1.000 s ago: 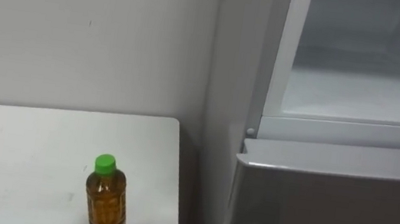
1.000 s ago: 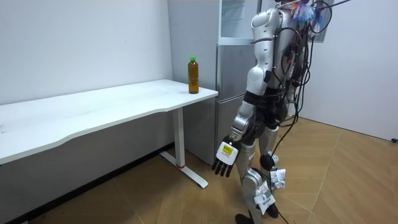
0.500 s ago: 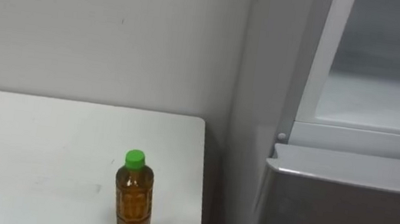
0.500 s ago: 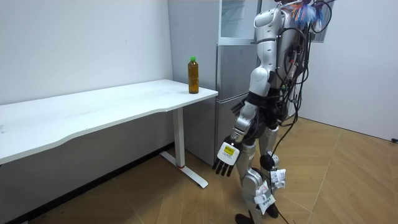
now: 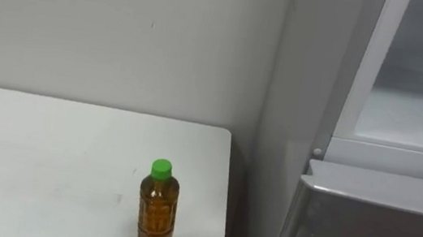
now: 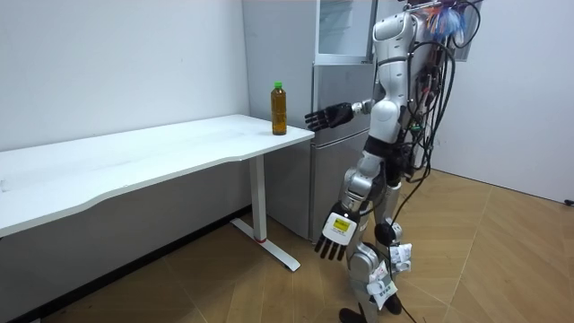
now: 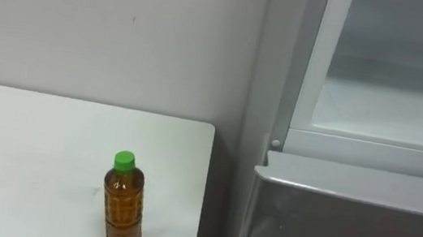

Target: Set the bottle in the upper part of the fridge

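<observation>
Clear plastic bottle of amber liquid with a green cap [image 5: 158, 210] stands upright on the white rectangular table [image 5: 43, 154], near the table's right edge and close to its right-hand end. Nothing touches the bottle.

Right of the table, across a narrow gap, is the tall grey fridge [image 6: 334, 108]. The upper fridge compartment [image 5: 421, 113] shows a pale interior inside a white frame. The grey lower door [image 5: 376, 234] beneath it is closed. A plain pale wall [image 5: 108, 31] runs behind the table.

In the room view the robot stands upright on the wood floor [image 6: 484, 260] in front of the fridge, turned toward the table's end.

The right robot hand [image 6: 326, 117] is raised at about bottle height, with its fingers stretched out open toward the bottle. It is near the bottle, with clear air between them, and holds nothing.

The left robot hand [image 6: 334, 237] hangs low beside the leg, with its fingers relaxed and spread. It is empty.
</observation>
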Tool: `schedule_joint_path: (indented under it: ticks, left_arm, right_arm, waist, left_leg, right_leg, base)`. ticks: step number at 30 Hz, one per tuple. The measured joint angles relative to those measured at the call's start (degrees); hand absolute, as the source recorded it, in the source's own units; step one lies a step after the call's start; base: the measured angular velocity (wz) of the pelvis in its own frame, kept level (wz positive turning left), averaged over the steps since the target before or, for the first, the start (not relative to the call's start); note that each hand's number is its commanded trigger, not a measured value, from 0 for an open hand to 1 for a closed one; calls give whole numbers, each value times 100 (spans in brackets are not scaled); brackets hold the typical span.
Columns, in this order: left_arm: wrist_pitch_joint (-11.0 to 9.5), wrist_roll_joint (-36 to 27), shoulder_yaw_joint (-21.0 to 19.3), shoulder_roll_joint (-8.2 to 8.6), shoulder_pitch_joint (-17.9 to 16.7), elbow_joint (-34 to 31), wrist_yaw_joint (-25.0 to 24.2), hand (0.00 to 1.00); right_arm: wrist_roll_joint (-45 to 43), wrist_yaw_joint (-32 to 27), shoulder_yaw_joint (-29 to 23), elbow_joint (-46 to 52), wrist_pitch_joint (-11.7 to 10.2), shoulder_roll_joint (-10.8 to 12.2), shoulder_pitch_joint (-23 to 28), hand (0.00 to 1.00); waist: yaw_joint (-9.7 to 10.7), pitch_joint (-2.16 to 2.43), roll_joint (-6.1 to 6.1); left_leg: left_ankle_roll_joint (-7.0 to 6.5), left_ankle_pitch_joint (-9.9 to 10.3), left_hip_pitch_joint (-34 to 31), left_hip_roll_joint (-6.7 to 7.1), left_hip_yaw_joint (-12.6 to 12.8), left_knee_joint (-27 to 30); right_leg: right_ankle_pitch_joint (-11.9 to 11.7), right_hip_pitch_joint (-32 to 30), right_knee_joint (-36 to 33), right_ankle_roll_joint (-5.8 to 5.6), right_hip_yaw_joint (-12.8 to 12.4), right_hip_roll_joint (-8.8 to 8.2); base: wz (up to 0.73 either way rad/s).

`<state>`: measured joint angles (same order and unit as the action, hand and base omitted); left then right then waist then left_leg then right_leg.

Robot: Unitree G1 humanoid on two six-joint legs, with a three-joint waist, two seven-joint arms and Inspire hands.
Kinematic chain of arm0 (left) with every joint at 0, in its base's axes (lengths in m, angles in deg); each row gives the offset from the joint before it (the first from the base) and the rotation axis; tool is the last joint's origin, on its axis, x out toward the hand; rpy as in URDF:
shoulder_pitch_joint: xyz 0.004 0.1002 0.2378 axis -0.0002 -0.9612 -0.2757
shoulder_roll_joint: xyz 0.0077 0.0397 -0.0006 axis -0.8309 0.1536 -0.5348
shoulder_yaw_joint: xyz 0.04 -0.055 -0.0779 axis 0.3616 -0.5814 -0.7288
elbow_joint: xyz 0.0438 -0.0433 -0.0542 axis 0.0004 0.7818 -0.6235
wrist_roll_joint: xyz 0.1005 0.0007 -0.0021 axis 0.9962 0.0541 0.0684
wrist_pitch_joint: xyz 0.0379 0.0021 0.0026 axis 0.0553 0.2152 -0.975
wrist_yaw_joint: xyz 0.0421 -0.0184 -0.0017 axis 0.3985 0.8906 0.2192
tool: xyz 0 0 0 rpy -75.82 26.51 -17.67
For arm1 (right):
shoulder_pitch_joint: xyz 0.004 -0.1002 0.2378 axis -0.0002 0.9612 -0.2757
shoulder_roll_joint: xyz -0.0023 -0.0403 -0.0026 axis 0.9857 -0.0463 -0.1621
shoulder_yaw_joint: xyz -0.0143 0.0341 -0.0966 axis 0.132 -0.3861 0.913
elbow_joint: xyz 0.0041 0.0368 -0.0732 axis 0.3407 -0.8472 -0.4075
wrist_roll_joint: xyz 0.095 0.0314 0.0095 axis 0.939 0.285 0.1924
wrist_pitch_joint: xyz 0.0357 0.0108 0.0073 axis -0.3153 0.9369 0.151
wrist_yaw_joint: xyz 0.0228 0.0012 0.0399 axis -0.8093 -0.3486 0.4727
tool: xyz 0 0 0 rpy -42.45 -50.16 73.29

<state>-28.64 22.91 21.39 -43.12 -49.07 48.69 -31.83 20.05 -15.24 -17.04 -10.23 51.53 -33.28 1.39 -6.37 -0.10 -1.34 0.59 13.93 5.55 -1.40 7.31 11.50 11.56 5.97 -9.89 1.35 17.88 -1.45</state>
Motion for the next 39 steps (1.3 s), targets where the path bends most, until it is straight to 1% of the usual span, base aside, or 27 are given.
schedule_joint_path:
  ticks: [3,8,10,16,21,25,29,32,36,39]
  left_arm:
    - [10,5,4,1,-17,-2,12,0]
    - [45,42,4,2,-23,-5,6,0]
    - [46,53,12,1,-18,-4,2,0]
    - [43,60,17,1,-1,-8,-1,0]
    - [40,70,7,-1,-14,1,1,0]
    - [40,93,1,-26,-16,-4,0,0]
    - [43,95,5,-59,-20,45,1,0]
    - [49,93,14,-76,-1,45,3,0]
    - [121,94,19,-76,6,44,6,0]
    - [142,95,18,-74,7,46,8,0]
  right_arm:
    - [2,9,-8,57,14,-4,-42,0]
    - [11,105,-101,307,14,-3,-381,0]
    - [27,110,-97,328,14,0,-438,0]
    - [48,102,-83,656,9,-18,-441,0]
    - [44,100,-83,808,1,-20,-555,0]
    - [43,-98,-112,811,1,-52,-711,0]
    - [46,-264,-141,816,2,-61,-795,0]
    - [95,-423,-151,823,2,-110,-919,0]
    - [286,-678,-147,823,2,-164,-992,0]
    - [570,-884,-145,821,2,-169,-1006,0]
  waist:
    - [-29,1,1]
    - [-36,-2,10]
    - [-45,-1,8]
    - [-181,17,-27]
    - [-210,14,-44]
    - [-207,12,-84]
    - [-177,-8,-146]
    - [-158,-6,-148]
    - [-177,-8,-145]
    - [-184,-18,-128]
  left_leg:
    - [-6,-4,-12,-3,-6,0]
    - [-29,-17,-17,-4,-7,5]
    - [-32,-19,-15,-1,-3,7]
    - [-41,-25,-54,2,-1,14]
    - [-45,-27,-73,5,-19,13]
    - [-45,-28,-98,1,-64,13]
    - [-46,-28,-121,0,-138,16]
    - [-73,-45,-184,0,-189,20]
    - [-77,-49,-189,1,-195,20]
    - [-79,-51,-187,1,-193,22]
  right_leg:
    - [0,-13,-21,0,22,-4]
    - [0,-19,-56,1,34,-17]
    - [0,-15,-62,1,39,-22]
    - [0,-56,-76,1,37,-23]
    - [-3,-71,-73,3,45,-19]
    - [-5,-86,-75,4,88,-23]
    - [-5,-71,-74,4,146,-29]
    - [-8,-90,-75,-1,243,-55]
    - [-10,-78,-76,-5,274,-61]
    - [-10,-75,-76,-5,277,-61]
  base:
    - [3]
    - [1]
    - [2]
    - [0]
    - [0]
    - [3]
    - [8]
    - [16]
    - [5]
    - [0]
